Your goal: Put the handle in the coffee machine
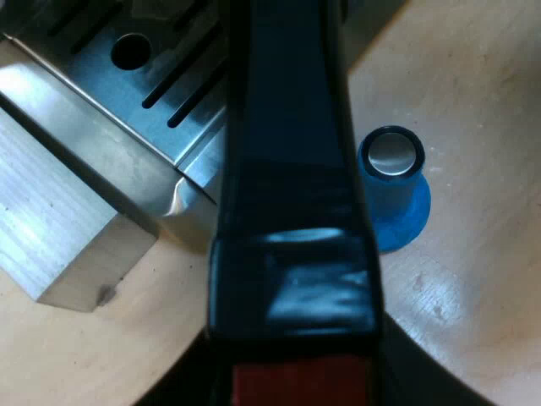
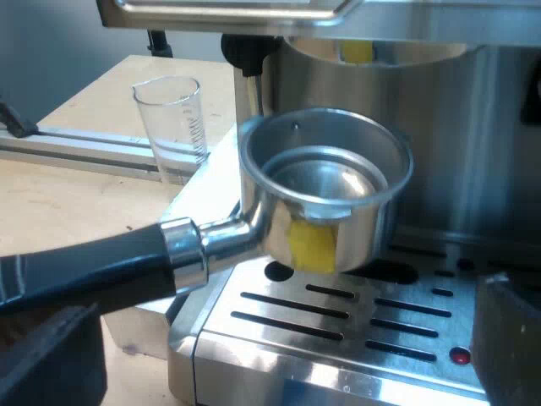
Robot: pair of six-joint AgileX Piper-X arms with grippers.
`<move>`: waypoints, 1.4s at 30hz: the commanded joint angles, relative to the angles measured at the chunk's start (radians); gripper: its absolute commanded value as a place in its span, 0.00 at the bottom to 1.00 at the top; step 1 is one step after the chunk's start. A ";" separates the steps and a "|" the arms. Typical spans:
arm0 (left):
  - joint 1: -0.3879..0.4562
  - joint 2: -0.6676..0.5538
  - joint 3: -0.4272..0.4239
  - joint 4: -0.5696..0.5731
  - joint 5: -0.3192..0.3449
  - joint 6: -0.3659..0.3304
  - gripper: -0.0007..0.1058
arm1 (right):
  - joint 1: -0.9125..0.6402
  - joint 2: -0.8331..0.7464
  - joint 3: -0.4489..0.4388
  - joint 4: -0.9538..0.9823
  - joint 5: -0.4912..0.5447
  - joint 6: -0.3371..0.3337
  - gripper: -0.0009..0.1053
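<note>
Left end effector (image 1: 292, 382) clamps round steel holder's (image 2: 325, 199) black red-tipped handle (image 1: 287, 169); right end effector (image 2: 279, 348) gapes wide. Holder over steel drip tray (image 2: 338, 315), brew head (image 2: 397, 46) at 12 o'clock — misaligned lugs could jam it.

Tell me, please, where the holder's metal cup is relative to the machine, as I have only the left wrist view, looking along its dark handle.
Observer: The metal holder hangs with its cup in the air above the drip tray, below the brew head and apart from it, not yet locked in.
Operator: Thank you; is there coffee in the cup?
Observer: None that I can see; its inside is bare metal.
Operator: Is anything standing close by?
Observer: A measuring glass stands on the table beside the espresso machine.
</note>
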 commanded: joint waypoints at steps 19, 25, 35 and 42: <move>0.102 0.079 -0.013 -0.052 0.126 0.139 0.01 | -0.006 0.000 -0.001 -0.026 0.007 -0.016 0.84; 0.102 0.078 -0.015 -0.057 0.168 0.146 0.01 | -0.006 0.068 -0.001 -0.158 0.100 -0.066 0.84; 0.104 0.120 -0.017 -0.070 0.227 0.142 0.01 | -0.006 0.103 -0.001 -0.239 0.142 -0.073 0.82; 0.188 0.193 -0.065 -0.084 0.273 0.192 0.01 | -0.006 0.103 -0.001 -0.247 0.161 -0.081 0.82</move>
